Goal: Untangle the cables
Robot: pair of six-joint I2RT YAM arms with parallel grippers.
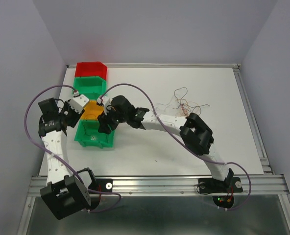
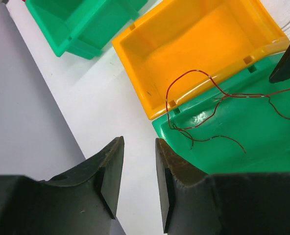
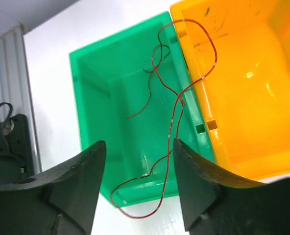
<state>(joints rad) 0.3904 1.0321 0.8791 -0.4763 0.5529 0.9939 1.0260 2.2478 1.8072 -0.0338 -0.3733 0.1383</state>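
A thin red cable [image 3: 170, 128] lies across the near green bin [image 3: 93, 98], with one bend over the rim of the orange bin [image 3: 253, 98] and a loop hanging over the green bin's right wall. My right gripper [image 3: 139, 144] hovers open just above it, the strand passing close by one finger, nothing gripped. The same red cable [image 2: 218, 95] shows in the left wrist view, draped from the orange bin [image 2: 135, 68] into the green bin [image 2: 262, 132]. My left gripper [image 2: 137, 142] is open over bare table beside the bins. More cables [image 1: 186, 104] sit tangled at mid-table.
Several bins stand in a row at the table's left: red [image 1: 91, 68], green [image 1: 90, 84], orange [image 1: 91, 112], green [image 1: 86, 137]. Both grippers [image 1: 107, 126] [image 1: 84, 104] crowd the orange bin. Thick purple robot cables loop around the left arm [image 1: 35, 105].
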